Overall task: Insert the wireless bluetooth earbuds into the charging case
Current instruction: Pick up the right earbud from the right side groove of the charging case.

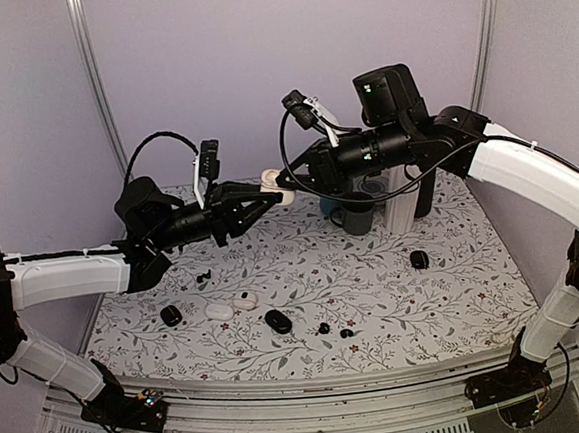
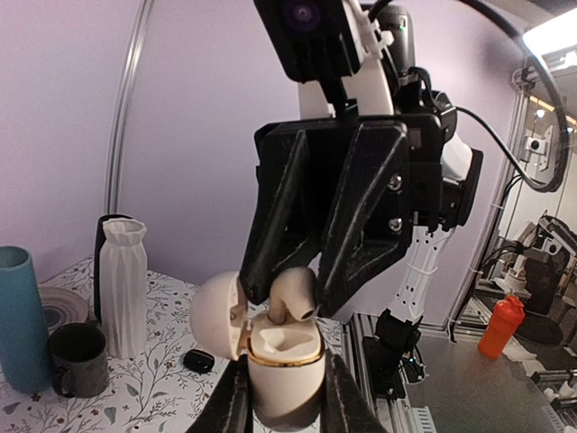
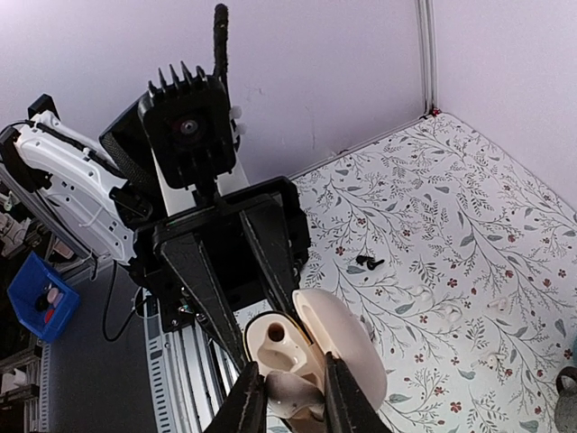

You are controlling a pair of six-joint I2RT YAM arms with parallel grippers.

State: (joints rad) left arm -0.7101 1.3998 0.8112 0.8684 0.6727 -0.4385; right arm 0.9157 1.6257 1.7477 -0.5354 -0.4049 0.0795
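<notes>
Everything is happening in mid-air over the flower-patterned table (image 1: 456,294), with the two arms meeting nose to nose above its far half. At the back are standing a white ribbed vase (image 2: 122,271), a tall teal cup (image 2: 18,316) and a dark grey mug (image 2: 79,359), all well apart from the action.

The left fingers (image 1: 266,198) are squeezing tight on the cream pebble-shaped charging case with a gold rim (image 2: 287,383). They are holding it upright by its lower body, with its rounded lid (image 2: 215,316) hanging open to one side. The right fingers (image 1: 297,179) are coming in from above, closed narrow on a small glossy cream earbud (image 2: 294,293), and are gripping it by its bulb. The bud is sitting tilted right at the mouth of the case, its stem pointing down towards a well and not yet seated.

Down on the table near the front, a black oval case (image 1: 278,321) and two tiny black buds (image 1: 323,327) are lying loose and waiting.

The danger, as I'm reading it, is that tilt. If the stem is meeting the well's edge instead of the hole, a push downward could wedge it or pop the slick bud out of the pinch and drop it to the table. Pressing hard could also be levering the case out of the left grip, since only its lower sides are clamped. And with both sets of fingers this close, a small sideways drift risks them knocking together or nudging the lid shut.
</notes>
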